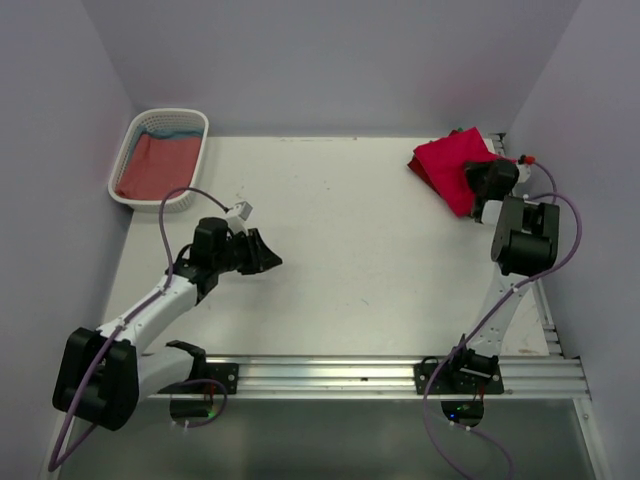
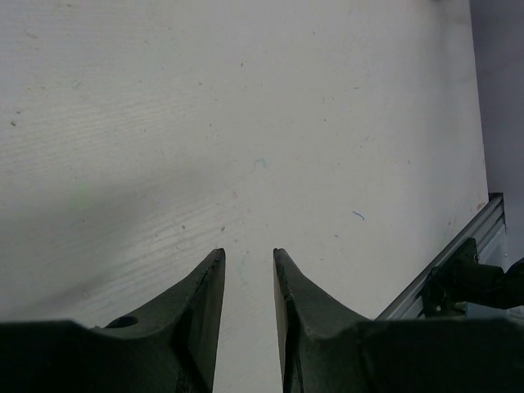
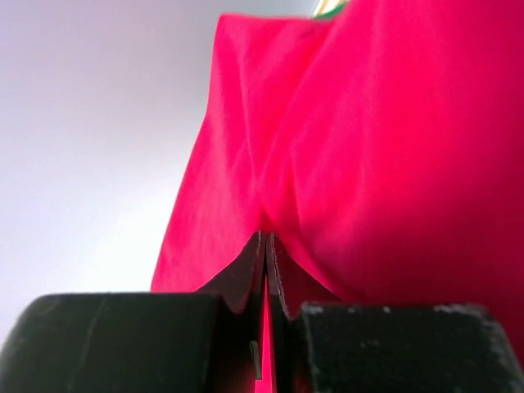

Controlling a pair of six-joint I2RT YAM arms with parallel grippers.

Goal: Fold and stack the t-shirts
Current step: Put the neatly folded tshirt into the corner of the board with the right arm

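Note:
A bright crimson t-shirt lies folded at the far right of the table, on a stack whose green edge peeks out behind it. My right gripper is shut on a pinch of the crimson cloth at its near edge; in the right wrist view the jaws meet with red cloth between them. My left gripper is open and empty over bare table at left centre; its fingers stand apart in the left wrist view.
A white slatted basket stands at the far left corner, holding a dusty-red shirt and a blue one under it. An aluminium rail runs along the near edge. Walls close in on the left, back and right.

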